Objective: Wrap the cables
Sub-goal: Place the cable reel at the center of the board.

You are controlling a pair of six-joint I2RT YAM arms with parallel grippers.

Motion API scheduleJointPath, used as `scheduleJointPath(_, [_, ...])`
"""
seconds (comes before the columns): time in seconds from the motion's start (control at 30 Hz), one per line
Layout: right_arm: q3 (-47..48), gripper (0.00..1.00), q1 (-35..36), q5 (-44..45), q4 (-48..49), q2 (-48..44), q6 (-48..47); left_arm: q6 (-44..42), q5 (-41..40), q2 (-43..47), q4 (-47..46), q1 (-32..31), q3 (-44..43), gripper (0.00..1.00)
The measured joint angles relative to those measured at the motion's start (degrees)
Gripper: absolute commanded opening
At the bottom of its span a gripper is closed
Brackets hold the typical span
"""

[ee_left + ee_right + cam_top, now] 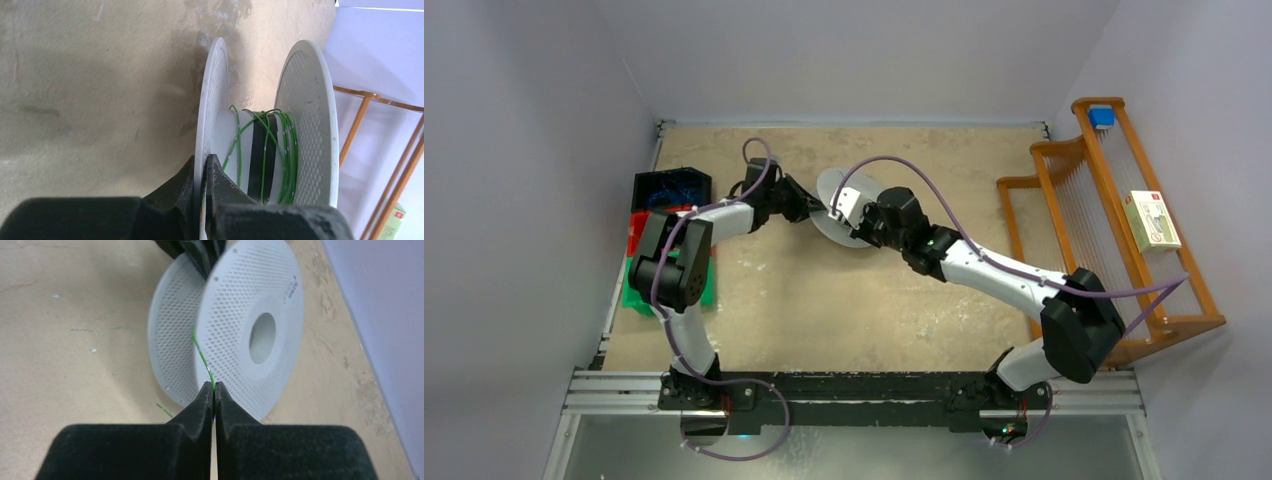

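The cable (286,150), a thin green wire, is lying in a few loose turns around the hub of the pale perforated spool (307,125), low and right of centre in the left wrist view, with some turns crossing one another over a dark band on the hub. In the right wrist view I am seeing one strand of it running down from between the two flanges to the tips of the right gripper (214,388) at lower centre. Its fingers are pressed tight together on the wire, and a short green end is poking out just to their left. The left gripper (202,167) is coming in at the bottom of its own view and pinching the rim of the spool's left flange, jaws narrow with only the thin disc between them. The spool is standing on edge, and I cannot tell whether its rim is touching the tan table (824,300). From overhead it is sitting at upper centre of the frame, with both arms meeting at it from either side; the wire is too fine to make out there. Farther out, blue, red and green bins (671,187) are sitting at the left edge, and a wooden rack (1114,200) at the right is carrying a small box (1152,220).
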State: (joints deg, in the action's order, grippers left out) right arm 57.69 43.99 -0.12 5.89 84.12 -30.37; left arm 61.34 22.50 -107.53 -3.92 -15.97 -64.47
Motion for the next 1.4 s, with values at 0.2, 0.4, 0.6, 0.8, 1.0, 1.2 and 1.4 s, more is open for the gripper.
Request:
scheduleJointPath(0.2, [-2.84,0.00,-0.17,4.15,3.78,-0.39,4.79,5.16,2.14,0.02,-8.94,0.85,6.23,0.07])
scheduleJointPath(0.4, [-5.77,0.00,-0.17,7.34,8.15,-0.42,7.30,6.69,2.89,-0.07,-13.77,0.92,9.92,0.16])
scheduleJointPath(0.6, [-7.87,0.00,-1.92,7.98,9.92,-0.39,9.29,7.13,3.08,-0.74,-14.86,0.92,12.81,0.46])
scheduleJointPath(0.8, [-8.39,0.00,-3.72,7.04,10.29,-0.39,9.81,6.73,3.08,-1.03,-13.99,1.03,13.18,0.67])
scheduleJointPath(1.0, [-8.55,0.00,-7.08,3.48,10.75,-0.02,10.71,4.31,3.93,-0.96,-11.17,2.80,11.30,0.69])
scheduleJointPath(1.2, [-8.55,0.00,-12.50,-0.66,10.36,0.44,11.26,-8.31,3.96,-3.13,0.90,5.29,-0.13,0.68])
scheduleJointPath(1.4, [-9.20,0.00,-14.75,-5.20,9.38,0.74,10.56,-18.27,5.20,-5.38,6.38,5.22,-11.85,0.70])
